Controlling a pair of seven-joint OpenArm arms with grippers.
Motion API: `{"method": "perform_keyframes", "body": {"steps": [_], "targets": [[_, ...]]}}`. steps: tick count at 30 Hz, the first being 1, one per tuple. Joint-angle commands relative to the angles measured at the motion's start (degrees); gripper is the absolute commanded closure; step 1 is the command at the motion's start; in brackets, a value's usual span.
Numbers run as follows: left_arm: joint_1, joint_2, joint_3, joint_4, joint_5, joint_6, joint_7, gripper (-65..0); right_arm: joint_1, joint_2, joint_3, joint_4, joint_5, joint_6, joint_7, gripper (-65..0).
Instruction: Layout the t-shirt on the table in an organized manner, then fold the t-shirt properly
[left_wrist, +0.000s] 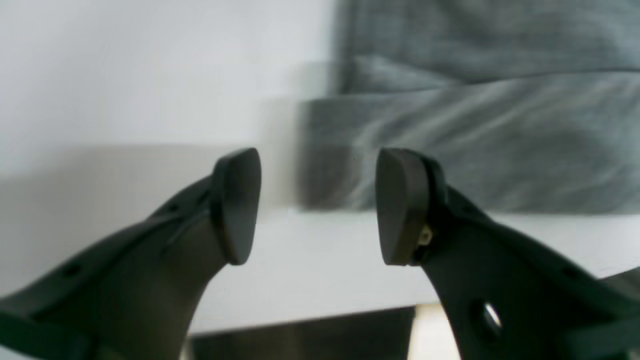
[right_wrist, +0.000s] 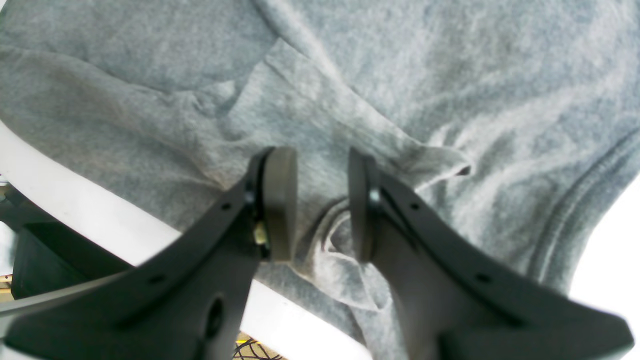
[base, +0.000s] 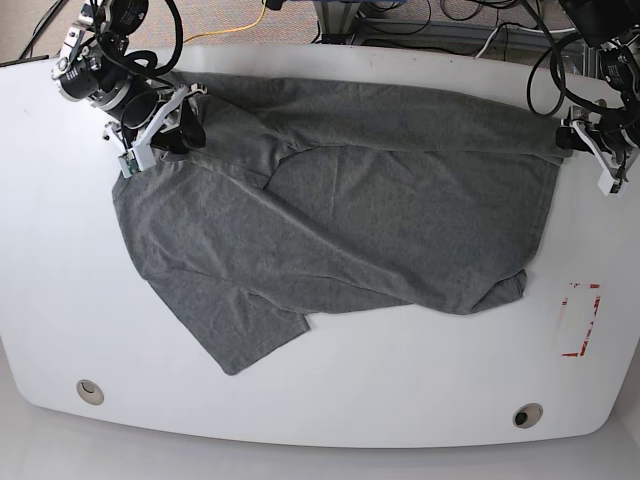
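The heather-grey t-shirt (base: 350, 220) lies spread but wrinkled across the white table (base: 60, 250), with one sleeve pointing toward the front left. At the back left, my right gripper (base: 160, 130) is part open over a bunched fold of the t-shirt (right_wrist: 400, 75), holding nothing; that cloth lies below the right gripper's (right_wrist: 320, 205) pads near the table's edge (right_wrist: 75, 205). My left gripper (base: 592, 150) hovers at the shirt's far right corner. In the left wrist view the left gripper (left_wrist: 318, 205) stands open with nothing in it, just beside the t-shirt's edge (left_wrist: 475, 140) over the bare table (left_wrist: 100, 100).
A red tape rectangle (base: 580, 320) marks the table at the right, below the shirt's corner. Two round grommet holes (base: 90, 391) (base: 527, 415) sit near the front edge. Cables and stands crowd the floor behind the table's back edge.
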Motion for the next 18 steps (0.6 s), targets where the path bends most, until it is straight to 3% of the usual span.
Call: {"method": "perform_keyframes", "body": {"steps": [1,18], "targets": [[-1.75,-2.83,0.00,-2.03,-2.11,-0.06,-0.80,-33.9,0.11,0.54,0.09,0.82,1.12,0.12,0.97,-17.1],[-3.25,-3.27,2.46,-4.32,-3.69,-0.06,-0.71,-32.1,0.11,0.54,0.09,0.82,1.12,0.12,0.97,-17.1]]}}
